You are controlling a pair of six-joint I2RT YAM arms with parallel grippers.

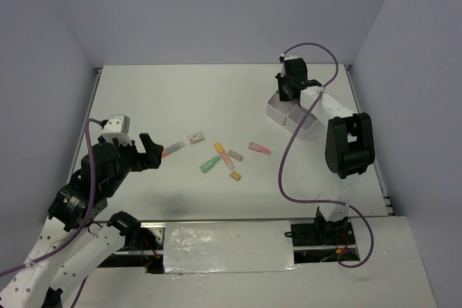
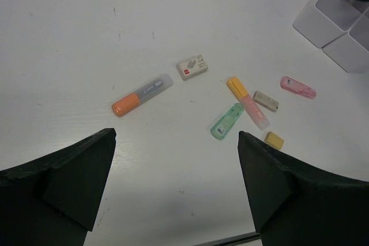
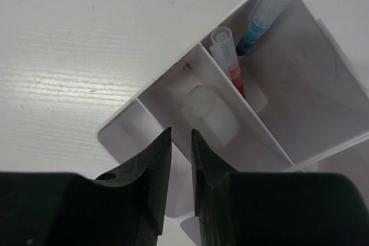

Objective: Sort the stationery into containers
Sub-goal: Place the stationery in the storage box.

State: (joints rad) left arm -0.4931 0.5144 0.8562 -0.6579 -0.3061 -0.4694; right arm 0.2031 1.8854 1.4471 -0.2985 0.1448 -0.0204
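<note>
The white box [image 3: 155,93] sits right under the right hand [image 3: 180,136], whose fingers are almost together, a thin gap between them and nothing in it. In the compartment just past its fingertips lies a white eraser [image 3: 210,116]. In the next one over the divider, a red pen [image 3: 233,70] and a blue pen [image 3: 262,18] lean against the walls.

The left hand [image 2: 177,136] hangs over the desk [image 2: 86,27] with its fingers wide apart, holding nothing. Ahead of it lie an orange marker [image 2: 141,94] and a printed eraser [image 2: 192,66]. Further across are a green marker [image 2: 226,121], a yellow-pink marker [image 2: 248,102], a grey eraser [image 2: 266,101], a pink marker [image 2: 298,87] and a yellow eraser [image 2: 274,140].
</note>
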